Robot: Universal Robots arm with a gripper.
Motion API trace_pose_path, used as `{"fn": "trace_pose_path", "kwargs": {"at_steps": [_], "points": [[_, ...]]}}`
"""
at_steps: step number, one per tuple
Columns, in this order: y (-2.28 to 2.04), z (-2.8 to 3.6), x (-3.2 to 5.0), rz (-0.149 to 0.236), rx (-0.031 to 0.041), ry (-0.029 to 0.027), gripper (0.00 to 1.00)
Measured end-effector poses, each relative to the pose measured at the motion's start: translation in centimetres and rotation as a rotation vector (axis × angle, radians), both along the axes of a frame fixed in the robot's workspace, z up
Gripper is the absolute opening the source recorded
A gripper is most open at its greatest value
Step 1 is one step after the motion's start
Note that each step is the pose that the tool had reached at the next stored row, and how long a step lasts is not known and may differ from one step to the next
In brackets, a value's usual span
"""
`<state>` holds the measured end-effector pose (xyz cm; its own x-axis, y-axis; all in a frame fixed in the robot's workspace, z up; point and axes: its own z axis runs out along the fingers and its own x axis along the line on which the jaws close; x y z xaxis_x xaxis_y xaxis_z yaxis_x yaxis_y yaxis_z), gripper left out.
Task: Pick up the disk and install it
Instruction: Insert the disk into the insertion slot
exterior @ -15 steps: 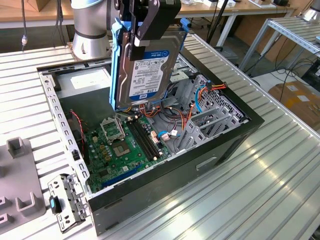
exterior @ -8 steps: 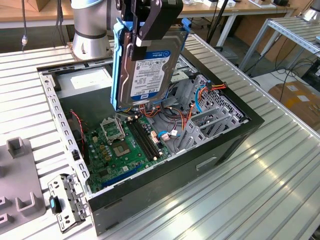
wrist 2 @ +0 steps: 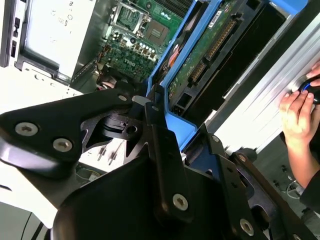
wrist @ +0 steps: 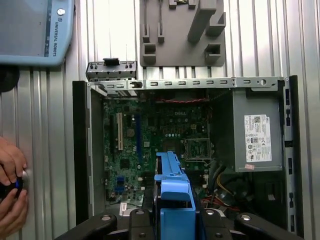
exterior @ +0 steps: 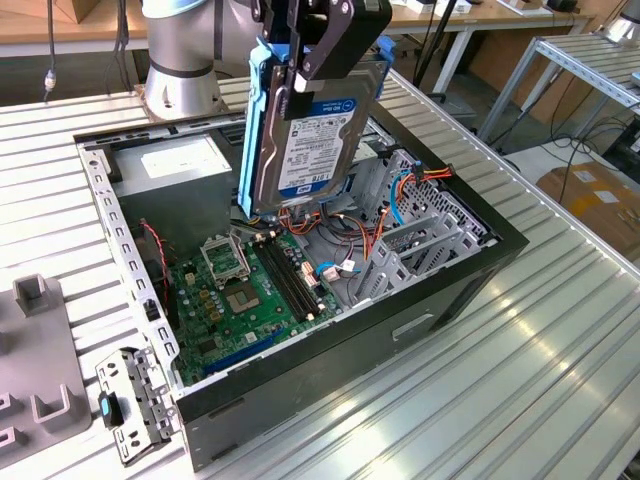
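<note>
While the gripper (exterior: pixel 292 82) clamps its black fingers (exterior: pixel 325 50) on the upper edge, the disk (exterior: pixel 310 140) hangs on its edge over the open computer case (exterior: pixel 440 290), with its white-and-blue label turned to the exterior camera. The blue carrier (exterior: pixel 258 120) frames it down the side and across the top. Its lower edge sits above the tangle of orange and red cables (exterior: pixel 350 225), touching nothing that I can make out. Whether it dips below the case rim, I cannot tell.

In the second wrist view the fingers (wrist 2: pixel 155 145) pinch the blue frame tight, and the disk's (wrist 2: pixel 210 50) green circuit-board underside runs away from the camera. In the first wrist view the carrier (wrist: pixel 172 185) juts out over the motherboard (wrist: pixel 140 140).

Below, the motherboard (exterior: pixel 240 290) lies flat on the case floor. The grey power supply (exterior: pixel 170 165) with its white sticker fills the corner nearest the arm's base, and the metal drive cage (exterior: pixel 420 245) stands at the exterior view's right.

Outside the case, on the ribbed metal table (exterior: pixel 520 380), a grey fixture (exterior: pixel 40 370) sits at the exterior view's left, and a small metal bracket (exterior: pixel 135 400) lies just beside the case corner. A person's hand (wrist 2: pixel 296 114) rests on the table's edge, well apart from the disk.
</note>
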<state>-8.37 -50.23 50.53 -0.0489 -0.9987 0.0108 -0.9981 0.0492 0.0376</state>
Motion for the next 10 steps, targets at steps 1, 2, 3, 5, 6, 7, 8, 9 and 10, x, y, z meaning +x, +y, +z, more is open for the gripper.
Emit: {"fn": "trace_pose_path", "kwargs": {"at_steps": [1,2,3,5,6,7,8,9,10], "points": [[0.00,0.00,0.13,0.000,0.0000,0.0000,0.37],[-0.01,-0.01,0.31,0.001,0.0001,0.0000,0.37],[0.00,-0.01,0.46,0.001,0.0001,0.0000,0.37],[0.00,-0.01,0.84,0.002,0.0000,0.0000,0.37],[0.00,-0.02,1.06,0.002,0.0000,0.0000,0.37],[0.00,-0.02,1.27,0.003,-0.0001,0.0000,0.37],[-0.01,-0.03,1.67,0.003,-0.0001,0.0000,0.37],[-0.01,-0.03,2.01,0.004,-0.0003,0.0000,0.37],[0.00,-0.04,2.19,0.004,-0.0002,0.0000,0.37]]}}
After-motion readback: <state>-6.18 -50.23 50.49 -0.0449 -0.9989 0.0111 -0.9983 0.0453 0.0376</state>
